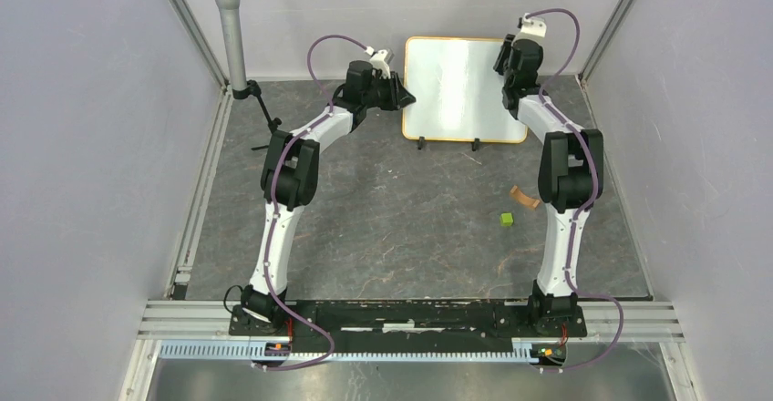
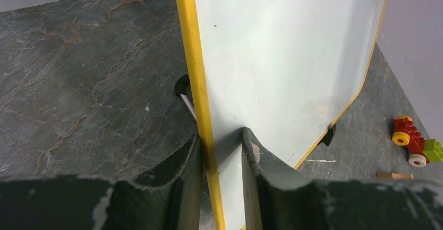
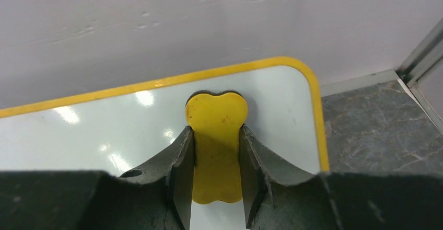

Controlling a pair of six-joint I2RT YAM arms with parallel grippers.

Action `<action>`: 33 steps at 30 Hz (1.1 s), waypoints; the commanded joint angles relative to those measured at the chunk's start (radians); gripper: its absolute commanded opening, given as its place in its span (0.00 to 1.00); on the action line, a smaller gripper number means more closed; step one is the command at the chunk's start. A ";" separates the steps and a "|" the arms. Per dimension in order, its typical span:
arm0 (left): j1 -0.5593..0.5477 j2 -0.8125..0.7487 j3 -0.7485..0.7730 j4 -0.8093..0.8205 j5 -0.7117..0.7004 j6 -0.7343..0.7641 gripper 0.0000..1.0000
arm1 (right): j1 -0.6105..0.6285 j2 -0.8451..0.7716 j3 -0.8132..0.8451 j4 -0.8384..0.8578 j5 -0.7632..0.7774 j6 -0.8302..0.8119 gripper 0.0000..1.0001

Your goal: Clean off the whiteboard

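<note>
Whiteboard (image 1: 456, 91) edge sits in left hand (image 2: 220, 136); right hand (image 3: 217, 136) holds eraser (image 3: 216, 115).

Right gripper (image 3: 216, 151) is clamped on yellow eraser (image 3: 217, 110), one finger on each side of its narrow waist. Eraser lies against board (image 3: 94, 136) face, just inside the rounded corner of the yellow frame (image 3: 314, 99). Face is white with glare spots. Wall (image 3: 156, 26) sits behind the board, grey table (image 3: 376, 125) to the right.
</note>
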 commanded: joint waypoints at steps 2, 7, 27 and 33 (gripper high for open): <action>0.003 -0.024 -0.017 -0.010 -0.094 0.088 0.02 | -0.003 -0.070 -0.078 -0.006 0.009 0.007 0.38; 0.003 -0.025 -0.020 -0.004 -0.088 0.080 0.02 | 0.049 -0.125 -0.206 0.013 -0.009 0.000 0.38; 0.071 -0.237 -0.348 0.301 -0.052 -0.024 0.67 | 0.329 -0.574 -0.756 -0.069 -0.055 -0.084 0.38; 0.056 -0.362 -0.509 0.433 -0.036 -0.050 0.75 | 0.463 -0.832 -1.082 -0.137 -0.162 -0.062 0.38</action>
